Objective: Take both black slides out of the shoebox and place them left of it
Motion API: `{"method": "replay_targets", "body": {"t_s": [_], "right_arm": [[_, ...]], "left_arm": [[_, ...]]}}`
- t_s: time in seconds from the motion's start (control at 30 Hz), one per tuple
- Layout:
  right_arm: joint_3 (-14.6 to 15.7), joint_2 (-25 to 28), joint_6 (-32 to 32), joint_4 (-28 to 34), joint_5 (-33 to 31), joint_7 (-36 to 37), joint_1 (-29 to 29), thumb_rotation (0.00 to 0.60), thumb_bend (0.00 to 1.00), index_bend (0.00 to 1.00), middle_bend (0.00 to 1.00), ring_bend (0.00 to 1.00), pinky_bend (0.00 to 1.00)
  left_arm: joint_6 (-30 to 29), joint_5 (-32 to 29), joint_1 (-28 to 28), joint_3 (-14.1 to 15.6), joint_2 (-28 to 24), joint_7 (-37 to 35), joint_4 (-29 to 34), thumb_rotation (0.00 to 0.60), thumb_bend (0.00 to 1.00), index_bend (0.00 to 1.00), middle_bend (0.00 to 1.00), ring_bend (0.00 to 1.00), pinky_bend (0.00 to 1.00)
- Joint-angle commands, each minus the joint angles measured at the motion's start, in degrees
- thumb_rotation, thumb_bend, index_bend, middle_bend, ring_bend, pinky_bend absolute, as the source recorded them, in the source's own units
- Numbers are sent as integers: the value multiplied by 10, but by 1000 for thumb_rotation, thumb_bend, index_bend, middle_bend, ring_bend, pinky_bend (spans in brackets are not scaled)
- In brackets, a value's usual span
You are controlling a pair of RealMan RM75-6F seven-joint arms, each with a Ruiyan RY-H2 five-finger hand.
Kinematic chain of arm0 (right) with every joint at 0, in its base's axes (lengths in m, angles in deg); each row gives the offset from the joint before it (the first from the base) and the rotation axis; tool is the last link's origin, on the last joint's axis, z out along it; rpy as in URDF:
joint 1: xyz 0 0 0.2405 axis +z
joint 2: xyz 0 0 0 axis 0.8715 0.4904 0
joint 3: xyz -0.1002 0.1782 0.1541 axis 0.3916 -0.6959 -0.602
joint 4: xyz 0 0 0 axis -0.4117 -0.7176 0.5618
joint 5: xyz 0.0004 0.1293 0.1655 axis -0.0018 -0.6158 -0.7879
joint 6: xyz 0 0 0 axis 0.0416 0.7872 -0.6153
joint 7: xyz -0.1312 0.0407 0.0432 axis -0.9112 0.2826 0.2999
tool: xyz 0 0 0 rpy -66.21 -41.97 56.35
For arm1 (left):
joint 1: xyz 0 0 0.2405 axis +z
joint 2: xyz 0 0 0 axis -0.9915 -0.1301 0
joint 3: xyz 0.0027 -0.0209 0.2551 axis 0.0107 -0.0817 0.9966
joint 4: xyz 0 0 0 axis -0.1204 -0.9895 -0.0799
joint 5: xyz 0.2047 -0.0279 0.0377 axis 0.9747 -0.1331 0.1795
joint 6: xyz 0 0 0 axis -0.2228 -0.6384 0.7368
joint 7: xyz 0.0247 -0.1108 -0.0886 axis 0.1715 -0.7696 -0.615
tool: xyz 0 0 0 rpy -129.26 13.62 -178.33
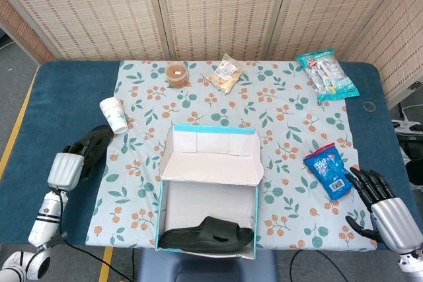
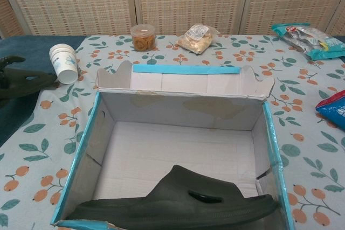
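Observation:
The open shoebox (image 1: 170,193) sits at the table's front centre, its lid flap folded back. One black slide (image 1: 206,234) lies on its side along the box's near wall, also seen in the chest view as the slide (image 2: 183,203). My left hand (image 1: 71,162) holds the other black slide (image 1: 97,141) low over the blue cloth, left of the box and just below the paper cups. In the chest view this slide (image 2: 24,82) shows at the left edge. My right hand (image 1: 378,193) rests at the front right with fingers spread, holding nothing.
A stack of paper cups (image 1: 114,113) lies close to the held slide. A blue snack bag (image 1: 329,170) lies near my right hand. A jar (image 1: 176,74), a bagged snack (image 1: 225,74) and a fish packet (image 1: 326,74) lie along the back.

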Motion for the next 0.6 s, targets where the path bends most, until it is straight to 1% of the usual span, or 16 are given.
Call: {"method": "replay_targets", "body": {"t_s": [0.03, 0.13, 0.2, 0.27, 0.3, 0.33, 0.37, 0.43, 0.47, 0.53, 0.6], "right_arm": [[0, 0, -1, 1, 0, -1, 0, 600, 193, 0, 0, 0, 0], [0, 0, -1, 1, 0, -2, 0, 600, 193, 0, 0, 0, 0], [0, 0, -3, 3, -1, -5, 0, 600, 193, 0, 0, 0, 0], [0, -1, -4, 4, -3, -8, 0, 600, 193, 0, 0, 0, 0], [-1, -1, -5, 5, -3, -9, 0, 600, 193, 0, 0, 0, 0], [-1, -1, -6, 5, -3, -11, 0, 600, 193, 0, 0, 0, 0], [-1, -1, -6, 5, -4, -11, 0, 600, 193, 0, 0, 0, 0], [0, -1, -9, 7, -4, -14, 1, 600, 193, 0, 0, 0, 0], [0, -1, -10, 7, -5, -15, 1, 600, 193, 0, 0, 0, 0], [-1, -1, -10, 8, -6, -15, 1, 600, 193, 0, 0, 0, 0], [-1, -1, -11, 8, -8, -16, 1, 600, 193, 0, 0, 0, 0]], "left_arm": [[-7, 13, 9, 9, -49, -39, 101, 600, 422, 0, 0, 36, 339], [-7, 15, 9, 8, -55, -50, 116, 600, 415, 0, 0, 29, 336], [0, 19, 7, 10, -79, -87, 166, 600, 411, 0, 0, 25, 333], [36, 23, 0, 23, -121, -144, 231, 600, 414, 0, 0, 19, 330], [53, 21, -4, 27, -133, -152, 244, 600, 415, 0, 0, 12, 320], [74, 18, -9, 32, -143, -161, 256, 600, 415, 0, 0, 5, 298], [83, 16, -11, 33, -146, -167, 261, 600, 413, 0, 0, 1, 272], [96, 16, -15, 34, -151, -189, 267, 600, 400, 0, 0, 0, 186], [95, 18, -16, 33, -152, -208, 269, 600, 387, 0, 0, 0, 137], [88, 27, -17, 32, -155, -238, 272, 600, 366, 0, 0, 0, 79], [77, 43, -18, 33, -160, -276, 276, 600, 356, 0, 0, 0, 59]]}}
